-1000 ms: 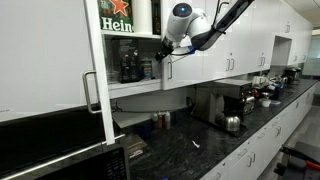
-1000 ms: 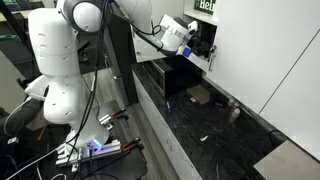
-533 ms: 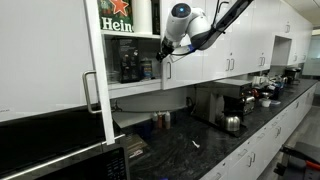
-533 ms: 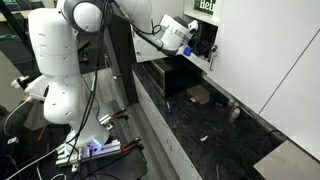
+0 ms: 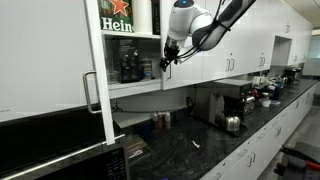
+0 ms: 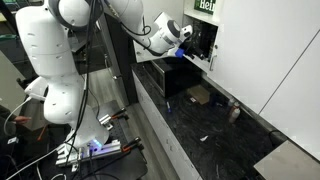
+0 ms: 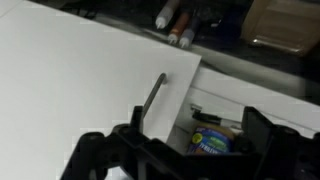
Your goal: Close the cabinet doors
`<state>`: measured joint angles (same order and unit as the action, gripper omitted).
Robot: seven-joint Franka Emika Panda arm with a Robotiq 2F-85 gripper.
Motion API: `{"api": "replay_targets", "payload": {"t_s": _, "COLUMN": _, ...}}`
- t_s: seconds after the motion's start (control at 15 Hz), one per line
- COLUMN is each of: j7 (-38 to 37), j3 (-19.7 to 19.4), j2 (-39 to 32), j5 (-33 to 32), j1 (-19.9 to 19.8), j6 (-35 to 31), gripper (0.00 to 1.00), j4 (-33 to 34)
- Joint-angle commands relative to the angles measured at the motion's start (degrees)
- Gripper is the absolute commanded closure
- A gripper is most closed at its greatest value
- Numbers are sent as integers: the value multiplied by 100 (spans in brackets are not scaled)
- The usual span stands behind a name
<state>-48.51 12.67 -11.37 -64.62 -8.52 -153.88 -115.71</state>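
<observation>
The upper cabinet stands open in both exterior views. One white cabinet door point(image 5: 60, 60) swings far out, its silver bar handle point(image 5: 92, 90) near its edge. The other door point(image 5: 185, 65) is shut, and it also shows in an exterior view point(image 6: 225, 60). The Heineken box point(image 5: 115, 20) sits on the top shelf. My gripper point(image 5: 167, 58) hangs just in front of the shut door's free edge, open and empty. It also shows in an exterior view point(image 6: 184, 36). In the wrist view my gripper point(image 7: 195, 150) frames a white door point(image 7: 70, 90), its handle point(image 7: 152, 100) and a blue-labelled jar point(image 7: 210, 142).
A dark appliance point(image 5: 130, 65) stands on the lower shelf. A black microwave point(image 5: 55, 160) sits below the open door. The dark counter point(image 5: 200, 150) carries a kettle point(image 5: 232, 122) and coffee machines point(image 5: 245, 98). The robot's white base point(image 6: 77, 146) stands beside the counter point(image 6: 210, 130).
My gripper has drawn back a little from the cabinet opening and turned slightly. The doors have not visibly moved.
</observation>
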Motion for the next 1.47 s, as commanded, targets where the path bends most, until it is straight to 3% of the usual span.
{"api": "replay_targets", "payload": {"t_s": 0.0, "j7": 1345, "j3": 489, "j2": 1239, "j5": 1619, "j1": -355, "j6": -1, "gripper": 0, "j4": -1443}}
{"api": "replay_targets", "payload": {"t_s": 0.13, "j7": 2041, "j3": 545, "j2": 1725, "j5": 2629, "j1": -260, "j6": 180, "gripper": 0, "j4": -1864}}
{"api": "replay_targets", "payload": {"t_s": 0.2, "j7": 2388, "j3": -26, "j2": 1948, "j5": 3133, "j1": 394, "j6": 317, "gripper": 0, "j4": -2025}}
{"api": "replay_targets", "payload": {"t_s": 0.33, "j7": 3097, "j3": -157, "j2": 2480, "j5": 4136, "j1": 662, "j6": 613, "gripper": 0, "j4": -2338}}
{"api": "replay_targets", "payload": {"t_s": 0.53, "j7": 3957, "j3": -404, "j2": 3408, "j5": 5451, "j1": 1141, "j6": 1584, "gripper": 0, "j4": -2547}}
{"api": "replay_targets", "payload": {"t_s": 0.87, "j7": 4034, "j3": -439, "j2": 4463, "j5": 6166, "j1": 1452, "j6": 3287, "gripper": 0, "j4": -2319}}
{"api": "replay_targets", "payload": {"t_s": 1.4, "j7": 4886, "j3": -593, "j2": 4992, "j5": 6969, "j1": 2078, "j6": 4698, "gripper": 0, "j4": -1835}}
